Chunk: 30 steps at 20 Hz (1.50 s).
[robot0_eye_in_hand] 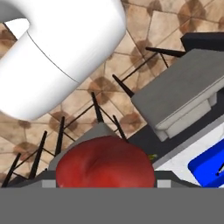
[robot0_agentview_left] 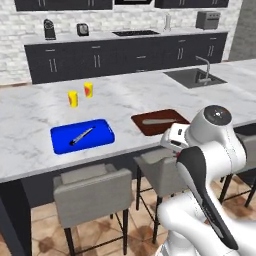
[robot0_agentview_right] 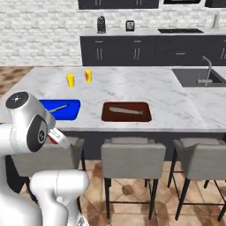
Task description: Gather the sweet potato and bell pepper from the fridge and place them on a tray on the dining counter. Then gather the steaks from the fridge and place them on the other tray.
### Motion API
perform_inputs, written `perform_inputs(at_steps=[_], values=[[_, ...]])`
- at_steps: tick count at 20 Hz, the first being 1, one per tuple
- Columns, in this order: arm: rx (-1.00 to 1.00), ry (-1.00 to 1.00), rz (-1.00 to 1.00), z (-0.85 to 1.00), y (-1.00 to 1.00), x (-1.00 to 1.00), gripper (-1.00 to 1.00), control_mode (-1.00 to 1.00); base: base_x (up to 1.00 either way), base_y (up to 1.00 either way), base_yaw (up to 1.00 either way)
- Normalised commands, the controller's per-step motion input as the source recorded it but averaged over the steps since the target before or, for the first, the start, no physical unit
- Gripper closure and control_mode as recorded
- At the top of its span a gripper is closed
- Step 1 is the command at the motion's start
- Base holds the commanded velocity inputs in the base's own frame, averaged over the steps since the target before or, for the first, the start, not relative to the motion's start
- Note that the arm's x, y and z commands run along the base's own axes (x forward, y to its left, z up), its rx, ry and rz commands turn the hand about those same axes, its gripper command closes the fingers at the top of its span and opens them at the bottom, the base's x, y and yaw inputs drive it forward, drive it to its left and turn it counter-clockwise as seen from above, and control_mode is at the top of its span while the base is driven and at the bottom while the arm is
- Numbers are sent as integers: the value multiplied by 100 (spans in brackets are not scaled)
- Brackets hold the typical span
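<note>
My gripper is shut on the red bell pepper, which fills the gap between the fingertips. A sliver of the pepper shows under the hand, in front of the dining counter and above the stools. On the marbled top lie a blue tray and a dark red tray, each with a slim pale thing on it. From the right side the pepper sits level with the counter's front edge, near the blue tray. The sweet potato, steaks and fridge are out of view.
Grey stools stand along the counter's near side. Two yellow shakers sit behind the blue tray. A sink with a tap is set in the counter's right part. Dark cabinets line the back wall.
</note>
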Motion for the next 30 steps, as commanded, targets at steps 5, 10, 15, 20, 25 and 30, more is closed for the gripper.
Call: perform_inputs(at_steps=[5,10,15,20,25,30], values=[[0,0,0,0,0,0,100,100,50,-14,-19],[0,0,0,0,0,0,100,100,48,-3,-17],[0,0,0,0,0,0,100,100,43,0,-15],[0,0,0,0,0,0,100,100,29,-1,-12],[0,0,0,0,0,0,100,100,11,-7,-9],[0,0,-1,0,-3,6,100,-100,20,-7,-4]])
